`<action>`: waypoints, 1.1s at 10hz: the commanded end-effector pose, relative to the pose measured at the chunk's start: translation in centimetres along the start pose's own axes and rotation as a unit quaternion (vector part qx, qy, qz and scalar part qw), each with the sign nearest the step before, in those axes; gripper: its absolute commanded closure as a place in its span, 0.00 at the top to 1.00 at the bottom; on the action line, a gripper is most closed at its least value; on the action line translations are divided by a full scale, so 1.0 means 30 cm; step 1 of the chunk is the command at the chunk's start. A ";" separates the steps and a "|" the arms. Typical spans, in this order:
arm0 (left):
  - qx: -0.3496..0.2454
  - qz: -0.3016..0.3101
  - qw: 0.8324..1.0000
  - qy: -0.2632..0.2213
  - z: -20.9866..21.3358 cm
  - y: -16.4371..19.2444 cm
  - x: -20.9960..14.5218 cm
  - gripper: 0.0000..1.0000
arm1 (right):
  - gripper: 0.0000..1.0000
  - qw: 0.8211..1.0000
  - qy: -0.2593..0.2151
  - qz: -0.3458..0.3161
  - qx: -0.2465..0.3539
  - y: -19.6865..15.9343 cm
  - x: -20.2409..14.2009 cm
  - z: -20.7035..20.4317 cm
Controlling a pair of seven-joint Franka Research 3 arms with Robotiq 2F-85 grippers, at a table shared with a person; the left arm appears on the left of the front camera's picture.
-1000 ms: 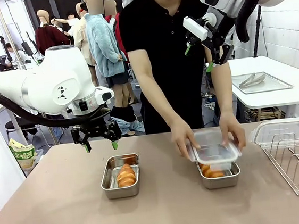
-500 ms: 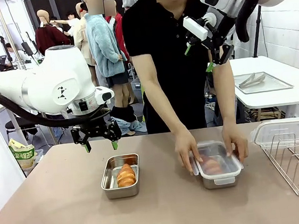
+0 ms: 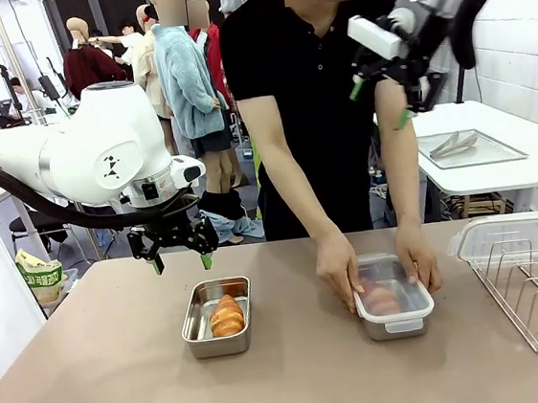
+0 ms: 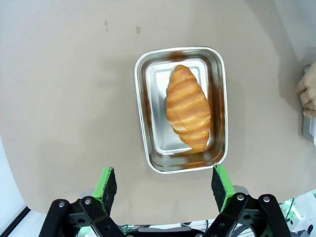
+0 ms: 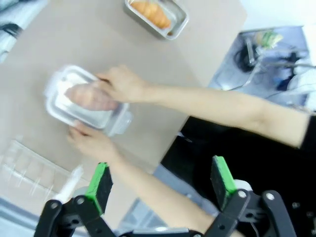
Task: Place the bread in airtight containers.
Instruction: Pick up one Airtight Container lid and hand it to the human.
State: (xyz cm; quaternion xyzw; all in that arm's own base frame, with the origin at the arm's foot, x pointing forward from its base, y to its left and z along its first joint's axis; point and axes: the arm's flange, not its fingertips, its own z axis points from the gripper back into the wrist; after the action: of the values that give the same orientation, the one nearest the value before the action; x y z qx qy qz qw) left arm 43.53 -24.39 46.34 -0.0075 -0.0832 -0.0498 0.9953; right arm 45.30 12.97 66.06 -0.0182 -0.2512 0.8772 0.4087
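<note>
Two airtight containers stand on the table. The left one (image 3: 194, 331) (image 4: 140, 98) (image 5: 178, 21) is uncovered and holds bread, a golden croissant (image 3: 227, 315) (image 4: 187, 107) (image 5: 151, 13). My left gripper (image 3: 180, 262) (image 4: 165, 185) hangs open above the table, just behind that tub. The right container (image 3: 396, 327) (image 5: 113, 121) carries a translucent lid, and a second croissant (image 3: 381, 297) (image 5: 88, 97) shows through it. The person's hands (image 3: 339, 273) (image 5: 123, 84) press on both of its sides. High over the table's far edge, in front of the person, my right gripper (image 3: 381, 103) (image 5: 160, 185) is open and holds nothing.
At the right edge of the table stands a wire rack (image 3: 534, 291) with a spare translucent lid (image 3: 513, 234) resting on its top. Behind it, a white side table carries a flat metal tray (image 3: 467, 148) with tongs.
The person lowered the lid onto the right container and now presses it down with both hands. My right gripper shifted slightly to the right. The left arm stayed still.
</note>
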 end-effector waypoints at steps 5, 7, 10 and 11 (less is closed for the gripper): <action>-0.001 0.002 1.000 -0.001 0.004 0.000 0.001 1.00 | 1.00 0.974 0.045 -0.198 0.104 0.418 -0.273 -0.001; -0.001 0.002 1.000 -0.001 0.004 0.000 0.001 1.00 | 1.00 0.963 0.062 -0.228 0.130 0.462 -0.306 -0.009; -0.001 0.002 1.000 -0.001 0.004 0.000 0.001 1.00 | 1.00 0.965 0.063 -0.224 0.118 0.479 -0.333 -0.012; -0.001 0.002 1.000 -0.001 0.004 0.000 0.001 1.00 | 1.00 0.965 0.063 -0.224 0.118 0.479 -0.333 -0.012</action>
State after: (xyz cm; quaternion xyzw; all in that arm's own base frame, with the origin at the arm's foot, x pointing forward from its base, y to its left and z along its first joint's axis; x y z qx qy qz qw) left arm 43.53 -24.41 46.35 -0.0076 -0.0833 -0.0499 0.9952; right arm 41.90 -1.91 57.53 0.0286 -0.1107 0.7756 0.6207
